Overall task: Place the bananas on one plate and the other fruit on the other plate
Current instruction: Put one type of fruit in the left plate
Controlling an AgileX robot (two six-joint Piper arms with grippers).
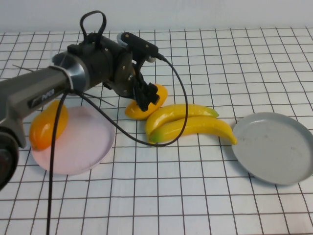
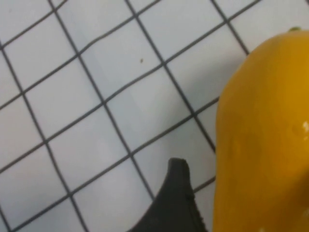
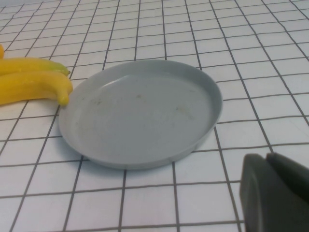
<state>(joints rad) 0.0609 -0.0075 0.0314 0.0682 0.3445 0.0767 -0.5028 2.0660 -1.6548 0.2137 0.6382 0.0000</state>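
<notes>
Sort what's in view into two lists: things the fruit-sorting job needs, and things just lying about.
Part of the job:
- two long curved yellow bananas
- plump orange-yellow fruit on the table, left hand at it
- plump orange-yellow fruit on the round pale pink plate
- round grey plate, right hand near it

Lying about:
- nothing, only the white gridded table

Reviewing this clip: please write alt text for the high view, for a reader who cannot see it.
The left pincer reaches down onto a mango lying beside two bananas on a gridded table. A second mango sits on the pink plate; the grey plate is empty, and the right pincer is out of view.
</notes>
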